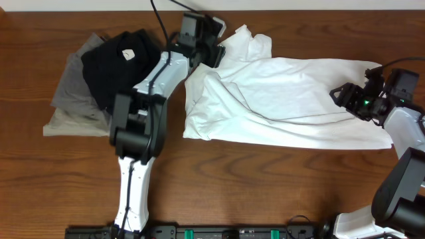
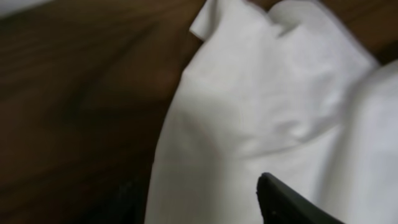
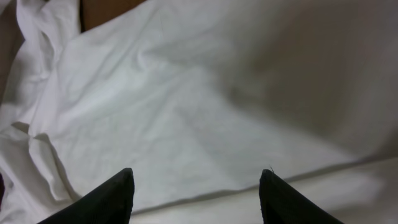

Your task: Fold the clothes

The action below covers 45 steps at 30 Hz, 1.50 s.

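Nearest me, along the front edge of the table (image 1: 40,192), I see the two arm bases, the left one rising from the front left and the right one at the front right corner.

Next comes the shirt (image 1: 292,93). It lies rumpled on the middle and right of the table, with its near edge running fairly straight across and a raised fold crossing it on a slant. I can see no print on the side that faces up.

My right gripper (image 3: 198,174) is at the shirt's right end. Its wrist camera shows both fingers (image 3: 106,199) spread wide, with nothing pinched and only wrinkled white cloth below them. I cannot tell whether the tips touch the cloth.

To the left of the shirt, the grey garments (image 1: 70,99) lie in a pile with the black garment (image 1: 119,66) on top. A small pale tag (image 1: 128,55) shows on the black one. My left arm reaches past that pile, toward the back.

Farthest off, my left gripper (image 2: 198,186) is at the shirt's back left corner, where the cloth bunches up. Its fingers stand apart with white cloth between them. One finger (image 2: 292,205) is sharp and the other is a dark blur, and I see no clamp on the cloth.
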Available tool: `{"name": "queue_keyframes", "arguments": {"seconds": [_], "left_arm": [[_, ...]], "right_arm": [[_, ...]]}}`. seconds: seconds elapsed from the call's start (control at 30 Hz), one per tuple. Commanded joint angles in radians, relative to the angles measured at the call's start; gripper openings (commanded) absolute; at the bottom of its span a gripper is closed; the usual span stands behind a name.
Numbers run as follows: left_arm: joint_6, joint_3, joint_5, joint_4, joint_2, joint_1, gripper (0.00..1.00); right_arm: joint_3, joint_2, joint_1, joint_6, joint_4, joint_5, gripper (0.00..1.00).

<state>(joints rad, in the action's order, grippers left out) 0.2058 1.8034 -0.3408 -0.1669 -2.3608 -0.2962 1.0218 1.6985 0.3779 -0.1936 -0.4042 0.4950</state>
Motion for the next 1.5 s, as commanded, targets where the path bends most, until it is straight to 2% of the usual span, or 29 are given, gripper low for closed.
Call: {"name": "queue_keyframes", "arguments": {"seconds": [0.0,0.23,0.6,0.67,0.83,0.87,1.3,1.47], "left_arm": [[-0.011,0.028,-0.018,0.079,-0.026,0.002,0.59],[-0.061,0.028,-0.014,0.205,-0.086,0.002,0.54],[-0.106,0.028,-0.019,0.207,-0.144,0.001,0.43],[-0.115,0.028,-0.035,0.206,-0.144,0.000,0.37],[-0.139,0.028,-0.098,0.175,-0.140,0.000,0.09],[-0.141,0.028,-0.098,0.162,-0.134,0.001,0.06],[-0.027,0.028,-0.092,-0.129,0.138,-0.001,0.06],[0.006,0.028,-0.030,-0.253,0.175,-0.018,0.06]], "right_arm": [[0.020,-0.023,-0.013,0.016,-0.026,0.014,0.62],[0.020,-0.023,-0.013,0.016,-0.087,0.010,0.60],[0.020,-0.023,-0.013,0.016,-0.100,0.010,0.57],[0.020,-0.023,-0.013,0.015,-0.098,0.008,0.57],[0.020,-0.023,-0.013,0.015,-0.092,0.005,0.57],[0.020,-0.023,-0.013,0.015,-0.091,0.003,0.56],[0.020,-0.023,-0.013,0.016,-0.090,0.003,0.56],[0.020,-0.023,-0.013,0.016,-0.086,0.003,0.56]]}}
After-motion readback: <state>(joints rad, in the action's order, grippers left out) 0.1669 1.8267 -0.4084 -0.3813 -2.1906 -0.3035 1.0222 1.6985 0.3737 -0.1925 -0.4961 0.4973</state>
